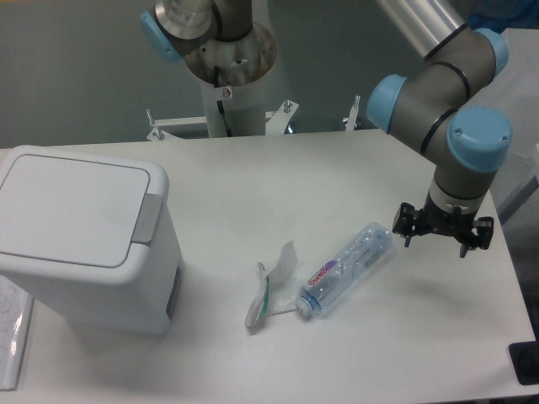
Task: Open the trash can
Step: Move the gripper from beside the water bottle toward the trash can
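The trash can (84, 244) is a large boxy white bin at the left of the table. Its flat lid (63, 206) lies down, with the grey push tab (148, 220) on its right edge. My gripper (436, 244) hangs far off at the right side of the table, just right of a clear plastic bottle's base. Its dark fingers (407, 237) point down and stand apart with nothing between them. A wide stretch of tabletop separates the gripper from the trash can.
A clear plastic bottle (345, 268) lies on its side at mid-table. Beside its cap lies a crumpled clear wrapper (271, 284). The arm's base column (226, 76) rises behind the table's far edge. A dark object (526, 364) sits at the front right corner.
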`<state>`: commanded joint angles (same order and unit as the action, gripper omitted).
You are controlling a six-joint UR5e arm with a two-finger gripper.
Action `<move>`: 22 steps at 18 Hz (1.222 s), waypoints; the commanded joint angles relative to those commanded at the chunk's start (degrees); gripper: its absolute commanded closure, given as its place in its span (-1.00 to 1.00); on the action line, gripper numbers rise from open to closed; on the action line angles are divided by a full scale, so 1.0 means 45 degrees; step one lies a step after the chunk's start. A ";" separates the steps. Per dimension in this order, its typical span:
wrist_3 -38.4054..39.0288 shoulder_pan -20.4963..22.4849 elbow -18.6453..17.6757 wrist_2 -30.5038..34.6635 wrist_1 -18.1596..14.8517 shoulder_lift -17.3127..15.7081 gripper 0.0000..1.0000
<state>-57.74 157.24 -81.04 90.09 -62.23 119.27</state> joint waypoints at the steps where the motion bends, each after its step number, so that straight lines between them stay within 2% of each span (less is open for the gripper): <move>1: -0.0019 0.0000 0.0000 0.0000 0.0000 0.0000 -1.00; 5: -0.0020 -0.0058 0.0000 -0.0039 0.0039 -0.0020 -1.00; 9: -0.0117 -0.0390 -0.0020 -0.0039 0.0858 0.0058 -1.00; 14: 0.0038 -0.0371 -0.0273 -0.0078 0.1034 0.0059 -1.00; 16: 0.0834 -0.0410 -0.0273 -0.0447 0.1386 0.0039 -1.00; 19: 0.2611 -0.0449 -0.0273 -0.1014 0.1387 -0.0039 -1.00; 22: 0.3222 -0.0701 -0.0273 -0.1560 0.1387 -0.0117 -1.00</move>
<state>-43.25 154.08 -82.27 83.07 -55.99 118.74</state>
